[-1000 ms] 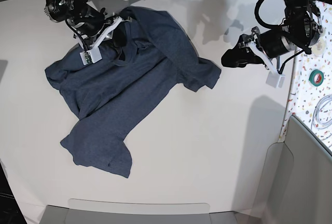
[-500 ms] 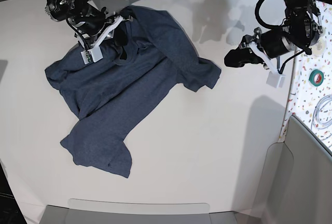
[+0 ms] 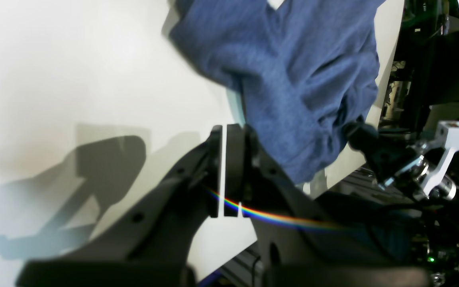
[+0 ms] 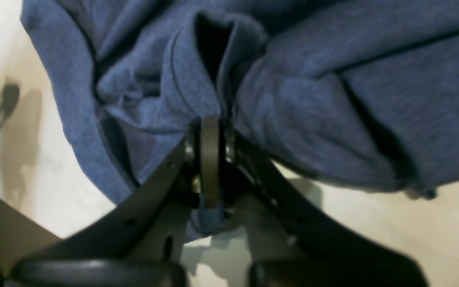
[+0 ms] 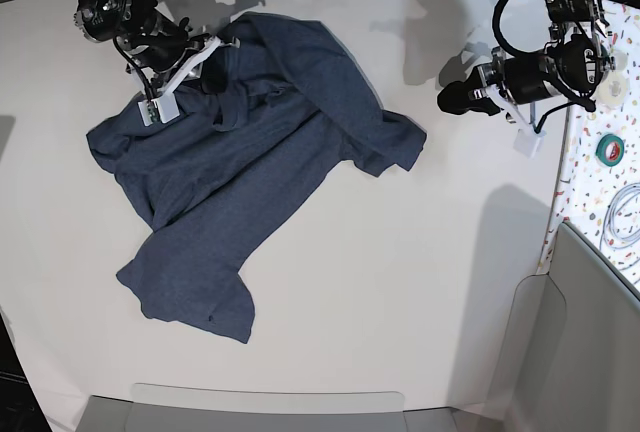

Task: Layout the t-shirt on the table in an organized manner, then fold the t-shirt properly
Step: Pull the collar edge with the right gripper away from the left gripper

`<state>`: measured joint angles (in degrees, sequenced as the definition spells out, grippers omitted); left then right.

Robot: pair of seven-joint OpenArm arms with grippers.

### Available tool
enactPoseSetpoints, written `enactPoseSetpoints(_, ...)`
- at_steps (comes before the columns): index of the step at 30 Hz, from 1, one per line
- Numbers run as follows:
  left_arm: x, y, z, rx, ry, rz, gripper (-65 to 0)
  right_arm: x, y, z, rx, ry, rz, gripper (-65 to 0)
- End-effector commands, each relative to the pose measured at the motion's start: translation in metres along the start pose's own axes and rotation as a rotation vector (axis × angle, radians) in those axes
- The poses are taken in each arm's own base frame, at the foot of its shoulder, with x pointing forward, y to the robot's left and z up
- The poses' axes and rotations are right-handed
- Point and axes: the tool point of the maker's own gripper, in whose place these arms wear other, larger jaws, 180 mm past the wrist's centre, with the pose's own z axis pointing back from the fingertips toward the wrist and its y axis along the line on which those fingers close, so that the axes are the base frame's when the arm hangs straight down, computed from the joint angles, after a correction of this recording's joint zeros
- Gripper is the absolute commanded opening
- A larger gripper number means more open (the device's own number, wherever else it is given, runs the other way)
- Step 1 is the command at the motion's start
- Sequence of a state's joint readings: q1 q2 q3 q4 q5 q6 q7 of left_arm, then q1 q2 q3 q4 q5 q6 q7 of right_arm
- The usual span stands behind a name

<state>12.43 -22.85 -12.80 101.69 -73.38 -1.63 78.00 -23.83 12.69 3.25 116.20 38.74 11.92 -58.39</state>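
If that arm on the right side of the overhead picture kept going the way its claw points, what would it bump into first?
Probably the t-shirt. The left gripper, jaws nearly closed on nothing, points across bare table toward the cloth's near sleeve edge. Height above the table is unclear.

Count of items on and beside the white table

One t-shirt [image 5: 250, 152], dark blue, single crumpled piece, plain side up; one table [image 5: 400, 282]; two grippers: right gripper [image 4: 210, 159], jaws pressed together with a fold of the shirt pinched between them, the bulk of the cloth lying just beyond its tips; left gripper [image 3: 224, 171], jaws nearly meeting with only a thin slit of table showing between them, nothing in them, the shirt's one visible sleeve ahead of its tips and apart from them; one green tape roll [image 5: 610, 149] on one speckled strip [image 5: 590, 192], behind the left gripper; one coil of pale cable [image 5: 625, 214] on that same strip
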Motion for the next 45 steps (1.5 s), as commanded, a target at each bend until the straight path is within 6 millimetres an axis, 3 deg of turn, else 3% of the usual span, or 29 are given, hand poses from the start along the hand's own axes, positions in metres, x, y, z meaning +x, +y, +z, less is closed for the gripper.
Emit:
enactPoseSetpoints(1,0.01,-0.005,0.009,-0.003,-0.017,-0.031,-65.0,0.0,0.004,0.004,0.014,-0.009,0.003,-65.0)
enactPoseSetpoints(9,0.027,-0.003,0.018,0.029,-0.036,-0.078,-65.0,-0.054,-0.002,0.021,-0.011,0.125,-0.021,-65.0)
enactPoseSetpoints(12,0.03,0.007,0.02,0.094,-0.031,-0.103,-64.9,-0.072,-0.006,0.029,-0.03,0.166,-0.049,-65.0)
enactPoseSetpoints(16,0.042,0.005,0.02,0.116,-0.046,-0.14,-64.9,-0.084,-0.016,0.042,-0.058,0.179,-0.108,-65.0)
enactPoseSetpoints(18,0.044,0.003,0.02,0.11,-0.05,-0.143,-63.9,-0.085,-0.025,0.051,-0.076,0.17,-0.149,-61.8)
enactPoseSetpoints(21,0.052,-0.013,0.023,0.095,-0.075,-0.197,-59.7,-0.087,-0.033,0.063,-0.08,0.152,-0.217,-50.0)
enactPoseSetpoints(25,0.053,-0.03,0.022,0.08,-0.08,-0.258,-55.9,-0.083,-0.037,0.079,-0.053,0.109,-0.325,-33.5)
enactPoseSetpoints(28,0.055,-0.044,0.017,0.059,-0.074,-0.302,-55.7,-0.072,-0.037,0.09,-0.009,0.049,-0.408,-27.4)
enactPoseSetpoints(38,0.034,-0.056,-0.004,0.017,0.012,-0.336,-55.7,-0.013,-0.077,0.135,-0.041,-0.255,-0.534,-29.3)
enactPoseSetpoints(42,0.03,-0.056,-0.005,0.016,0.023,-0.334,-55.7,0.008,-0.089,0.134,-0.072,-0.354,-0.529,-30.0)
enactPoseSetpoints(45,0.03,-0.056,-0.006,0.015,0.024,-0.334,-55.8,0.019,-0.101,0.122,-0.093,-0.377,-0.515,-29.8)
